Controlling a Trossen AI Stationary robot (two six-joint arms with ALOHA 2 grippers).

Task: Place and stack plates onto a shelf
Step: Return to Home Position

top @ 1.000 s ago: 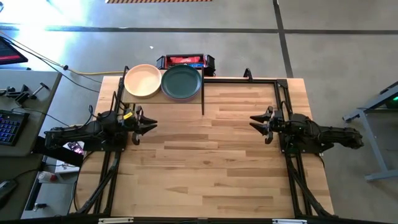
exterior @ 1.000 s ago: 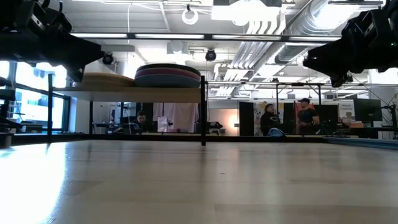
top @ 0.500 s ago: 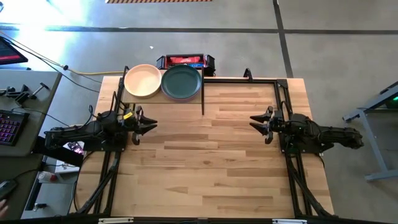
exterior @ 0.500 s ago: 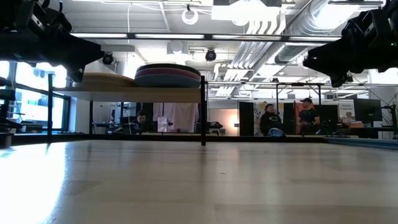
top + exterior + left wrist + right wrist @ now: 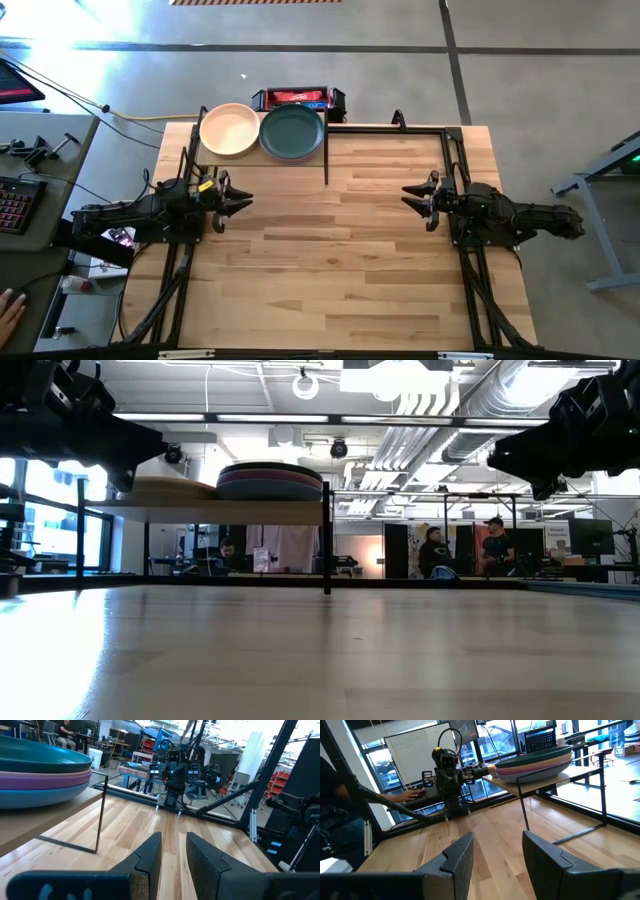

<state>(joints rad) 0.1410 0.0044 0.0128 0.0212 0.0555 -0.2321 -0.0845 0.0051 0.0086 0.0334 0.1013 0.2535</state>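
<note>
Judging the stacking done, we found every plate in view on the shelf at 11 o'clock of the surface: a peach-topped stack just beside a teal-topped stack. The left fingers at 9 o'clock and the right fingers at 3 o'clock were apart, holding nothing, well clear of the shelf. Only parking the arms seemed left.

no text, label, brand or number is legible in any view. the red-and-blue box beyond the table's far edge carries a pale marking too small to read. the whiteboard in the room shows only faint, unreadable lines.
</note>
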